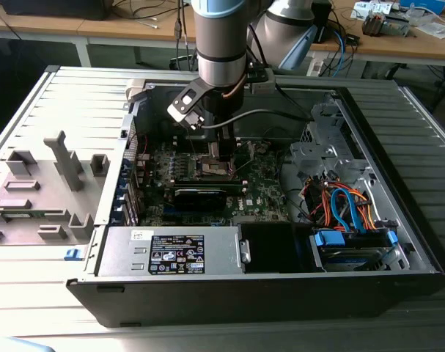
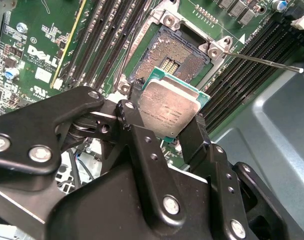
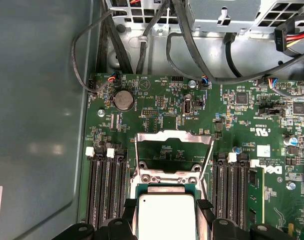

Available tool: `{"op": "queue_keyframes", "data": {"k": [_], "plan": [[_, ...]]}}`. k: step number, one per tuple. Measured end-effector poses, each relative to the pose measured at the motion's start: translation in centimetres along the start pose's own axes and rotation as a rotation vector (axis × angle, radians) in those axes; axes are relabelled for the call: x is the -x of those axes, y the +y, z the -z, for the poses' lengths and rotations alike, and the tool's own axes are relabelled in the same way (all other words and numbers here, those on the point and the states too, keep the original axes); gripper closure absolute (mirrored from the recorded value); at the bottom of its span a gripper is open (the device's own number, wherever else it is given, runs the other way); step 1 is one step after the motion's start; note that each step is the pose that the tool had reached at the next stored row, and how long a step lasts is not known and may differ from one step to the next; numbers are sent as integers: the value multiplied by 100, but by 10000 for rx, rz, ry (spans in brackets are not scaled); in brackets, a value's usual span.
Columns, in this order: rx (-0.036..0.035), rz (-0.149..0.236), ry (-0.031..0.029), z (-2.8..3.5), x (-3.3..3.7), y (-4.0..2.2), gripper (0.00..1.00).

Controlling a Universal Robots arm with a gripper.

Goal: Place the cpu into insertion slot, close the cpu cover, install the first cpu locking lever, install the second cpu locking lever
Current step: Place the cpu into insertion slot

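Gripper (image 2: pixel 164 125) clenched on cpu (image 2: pixel 169 105) by insertion slot (image 2: pixel 174 55); open case (image 1: pixel 281 293) on ribbed grey table (image 1: pixel 31 290); desks (image 1: pixel 398 45) behind.

One cpu (image 2: pixel 169 112), one insertion slot (image 2: pixel 174 55)

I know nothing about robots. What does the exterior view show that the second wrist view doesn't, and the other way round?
Exterior view: the whole open computer case, the arm coming down into it, the power supply and the blue and orange cables.

Second wrist view: close up, the gripper shut on the cpu, right by the open slot with its contacts bare, and a thin lever swung out to the side.

Both: the green board, with the gripper over the slot.
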State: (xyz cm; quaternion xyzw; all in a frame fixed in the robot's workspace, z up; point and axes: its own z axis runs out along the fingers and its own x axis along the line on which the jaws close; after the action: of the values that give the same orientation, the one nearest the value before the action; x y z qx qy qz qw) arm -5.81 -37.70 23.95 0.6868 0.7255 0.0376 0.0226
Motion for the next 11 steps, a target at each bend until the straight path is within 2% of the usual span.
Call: {"op": "queue_keyframes", "data": {"k": [10,11], "plan": [[4,-98,-14,-22,0,-2,45],[2,-87,-37,-25,0,-4,45]]}}
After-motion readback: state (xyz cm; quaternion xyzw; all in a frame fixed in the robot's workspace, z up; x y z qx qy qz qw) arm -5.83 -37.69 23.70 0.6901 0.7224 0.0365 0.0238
